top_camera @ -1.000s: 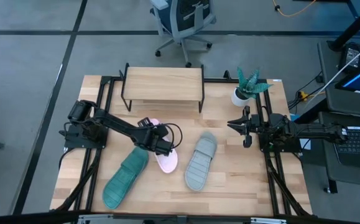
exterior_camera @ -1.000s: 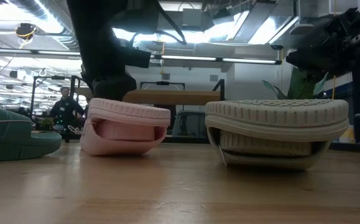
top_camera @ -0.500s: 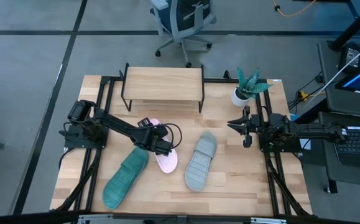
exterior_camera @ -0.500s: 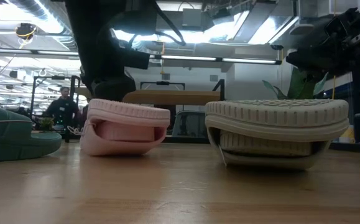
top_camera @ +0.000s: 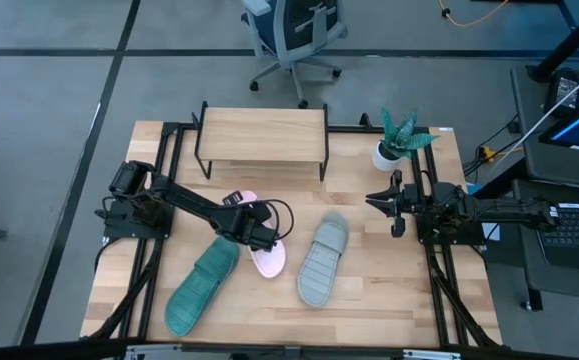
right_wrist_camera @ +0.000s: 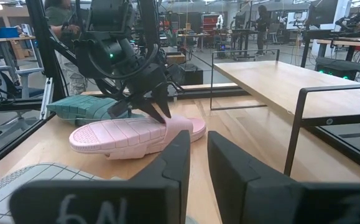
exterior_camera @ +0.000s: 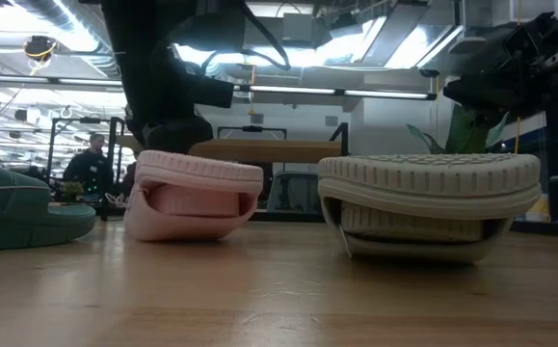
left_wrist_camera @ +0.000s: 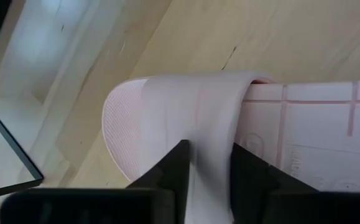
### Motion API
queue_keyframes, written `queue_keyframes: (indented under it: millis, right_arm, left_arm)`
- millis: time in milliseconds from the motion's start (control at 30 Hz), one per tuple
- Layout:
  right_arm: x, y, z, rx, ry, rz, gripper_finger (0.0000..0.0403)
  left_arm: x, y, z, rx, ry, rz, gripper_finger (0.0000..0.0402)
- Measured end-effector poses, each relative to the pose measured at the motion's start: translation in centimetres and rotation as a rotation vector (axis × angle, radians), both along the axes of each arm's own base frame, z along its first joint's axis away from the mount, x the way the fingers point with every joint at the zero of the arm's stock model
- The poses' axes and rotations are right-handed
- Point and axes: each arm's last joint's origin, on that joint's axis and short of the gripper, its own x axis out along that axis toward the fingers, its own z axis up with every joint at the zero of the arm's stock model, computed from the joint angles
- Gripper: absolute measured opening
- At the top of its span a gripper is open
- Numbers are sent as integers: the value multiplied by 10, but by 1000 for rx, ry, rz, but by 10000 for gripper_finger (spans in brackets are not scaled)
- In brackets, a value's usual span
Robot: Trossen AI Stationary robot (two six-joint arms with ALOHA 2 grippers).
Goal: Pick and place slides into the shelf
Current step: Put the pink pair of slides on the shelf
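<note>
- Near the table's middle, the left gripper (left_wrist_camera: 206,167) is pinching the pink slide's (top_camera: 267,252) strap tight.
- To carry it well, it should be lifting straight up, then going far to the shelf (top_camera: 262,132).
- Right gripper (right_wrist_camera: 198,163) is waiting, fingers narrow, holding nothing.

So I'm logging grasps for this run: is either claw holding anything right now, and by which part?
The left claw is shut on the pink slide, pinching its wide strap. The right claw holds nothing, waiting at the table's right side.
</note>
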Motion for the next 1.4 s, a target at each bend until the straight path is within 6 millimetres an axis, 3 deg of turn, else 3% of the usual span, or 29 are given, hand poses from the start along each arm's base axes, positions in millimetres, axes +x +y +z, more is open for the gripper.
queue_keyframes:
  millis: [400, 967, 1400]
  right_arm:
    - [0, 0, 0, 0, 0, 0, 58]
    - [0, 0, 0, 0, 0, 0, 58]
    - [0, 0, 0, -21, 2, 0, 58]
  left_arm:
    - [5, -1, 7, 6, 24, -44, 8]
    - [2, 0, 16, 17, 35, -45, 3]
    - [-26, -10, 81, -5, -189, -114, 2]
